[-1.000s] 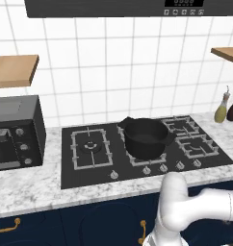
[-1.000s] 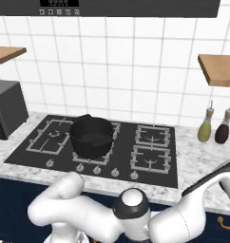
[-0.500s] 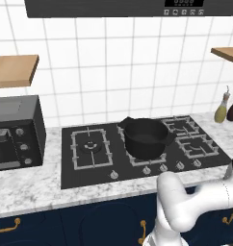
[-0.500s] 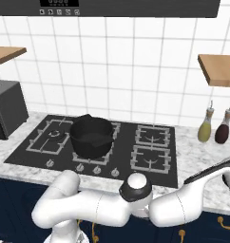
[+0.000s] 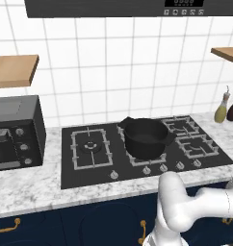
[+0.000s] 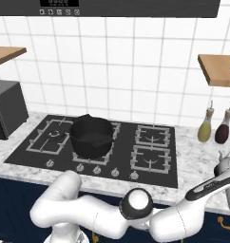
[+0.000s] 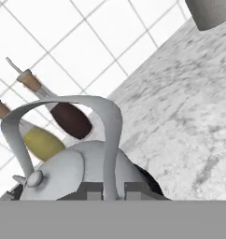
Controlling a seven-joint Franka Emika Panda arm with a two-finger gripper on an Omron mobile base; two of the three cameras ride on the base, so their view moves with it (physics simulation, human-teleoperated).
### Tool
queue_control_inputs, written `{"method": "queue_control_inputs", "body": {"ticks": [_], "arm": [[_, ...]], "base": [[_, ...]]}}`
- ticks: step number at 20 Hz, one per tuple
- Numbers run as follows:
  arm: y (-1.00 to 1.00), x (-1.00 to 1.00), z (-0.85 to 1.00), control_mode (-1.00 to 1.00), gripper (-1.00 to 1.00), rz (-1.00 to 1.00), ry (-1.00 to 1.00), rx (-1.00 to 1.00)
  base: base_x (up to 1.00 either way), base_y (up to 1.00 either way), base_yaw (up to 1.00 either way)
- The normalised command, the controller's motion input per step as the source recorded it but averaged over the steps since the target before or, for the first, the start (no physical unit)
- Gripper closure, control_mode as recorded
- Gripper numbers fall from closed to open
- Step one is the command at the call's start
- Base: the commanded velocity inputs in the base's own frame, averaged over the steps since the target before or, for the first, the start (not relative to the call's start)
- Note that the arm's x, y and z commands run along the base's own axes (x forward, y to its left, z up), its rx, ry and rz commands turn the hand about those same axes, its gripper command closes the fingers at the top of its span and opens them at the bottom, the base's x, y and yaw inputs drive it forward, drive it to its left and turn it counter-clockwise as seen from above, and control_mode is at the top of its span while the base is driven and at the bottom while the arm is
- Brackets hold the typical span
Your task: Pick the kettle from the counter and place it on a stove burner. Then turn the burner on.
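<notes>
Your gripper (image 7: 108, 192) is clenched on the kettle's (image 7: 82, 170) arched handle, right where the strap comes down toward the lid; the two fingertips sit either side of it, tight together. The kettle is lifted off the counter (image 7: 180, 112), well to the right of the cooktop (image 6: 95, 144), just in front of the two bottles (image 7: 54, 123).

Keep lifting straight up first. The grip is on a thin handle, so expect the body to swing under it; raise slowly until the base is well clear of the marble before you travel toward the cooktop.

The pot (image 6: 91, 136) occupies the cooktop's middle grate, so that one is out. The large ring burner (image 6: 54, 135) lies on the pot's far side from the kettle, at the cooktop's left end. Carry the kettle high enough to pass over the pot's rim and handle, or route behind it.

Set it down centred on the grate, level, then let go only once it sits steady. The knobs (image 6: 95, 170) line the cooktop's front edge.
</notes>
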Motion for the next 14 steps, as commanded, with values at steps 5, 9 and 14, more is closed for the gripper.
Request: {"method": "queue_control_inputs", "body": {"ticks": [5,9,14], "arm": [[0.11,0.00,0.27,-1.00,1.00,0.14,-0.14,-0.08],[0.28,-0.09,0.55,-1.00,1.00,0.09,-0.09,-0.16],[0.52,-0.48,0.54,-1.00,1.00,0.06,-0.01,-0.22]], "base": [[0.00,0.00,0.00],[0.00,0.00,0.00],[0.00,0.00,0.00]]}}
